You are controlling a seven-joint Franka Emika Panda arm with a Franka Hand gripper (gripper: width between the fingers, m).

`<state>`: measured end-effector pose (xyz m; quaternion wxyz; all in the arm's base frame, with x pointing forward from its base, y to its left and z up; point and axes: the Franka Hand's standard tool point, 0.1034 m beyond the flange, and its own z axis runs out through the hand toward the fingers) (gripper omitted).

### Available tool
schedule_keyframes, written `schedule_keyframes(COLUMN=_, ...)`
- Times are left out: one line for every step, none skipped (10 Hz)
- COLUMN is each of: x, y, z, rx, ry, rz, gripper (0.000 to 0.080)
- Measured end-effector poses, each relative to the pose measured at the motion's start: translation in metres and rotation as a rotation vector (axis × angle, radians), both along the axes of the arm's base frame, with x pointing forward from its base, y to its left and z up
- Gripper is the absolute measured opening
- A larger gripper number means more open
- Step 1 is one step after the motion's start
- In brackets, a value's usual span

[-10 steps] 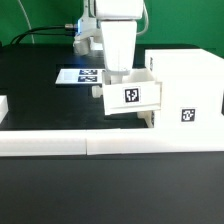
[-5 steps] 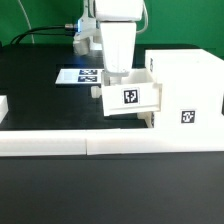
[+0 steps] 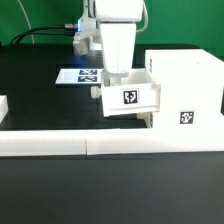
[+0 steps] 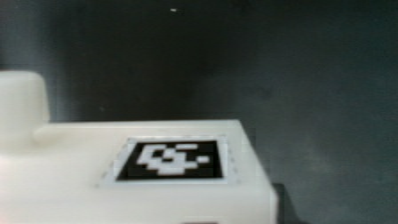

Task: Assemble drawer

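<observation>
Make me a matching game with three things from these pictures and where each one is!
Things:
1. small white plastic tray with a square marker
2. tall white box housing
3. flat white marker board

Places:
A. lying flat on the black table, behind the arm
B. under the robot's fingers
C. at the exterior view's right

Pairs: 1-B, 2-C, 3-A

White marker-tagged tray (image 3: 131, 93) held level, touching tall box housing (image 3: 185, 95).
</observation>
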<state>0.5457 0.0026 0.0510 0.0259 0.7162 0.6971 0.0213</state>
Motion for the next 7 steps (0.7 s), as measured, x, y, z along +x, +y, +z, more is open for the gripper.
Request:
schedule_keyframes(x=0.0006, y=0.0026, z=0.0005, rx=0.0, ry=0.004, rz=-0.013, gripper=0.0044)
schedule_keyframes(x=0.0017, y=0.005, z=0.0008, rx=-0.001, ry=0.013, rz=-0.029, gripper=0.0044)
schedule_keyframes(x=0.0014, y=0.0076, z=0.0005, rx=-0.002, ry=0.023, rz=-0.053, gripper=0.0044)
schedule_keyframes(x=0.0008, y=0.0079, z=0.0003, rx=-0.002, ry=0.025, rz=-0.064, gripper=0.0044)
schedule_keyframes(x=0.0007, y=0.0074, z=0.0002, rx=-0.002, ry=0.025, rz=-0.064, gripper=0.0044)
schedule_keyframes(x=0.0007, y=0.0074, z=0.0002, rx=-0.002, ry=0.025, rz=-0.065, gripper=0.0044)
schedule_keyframes(x=-0.0006, y=0.0066, z=-0.0002, rx=-0.004, ry=0.036, rz=-0.065, gripper=0.0044)
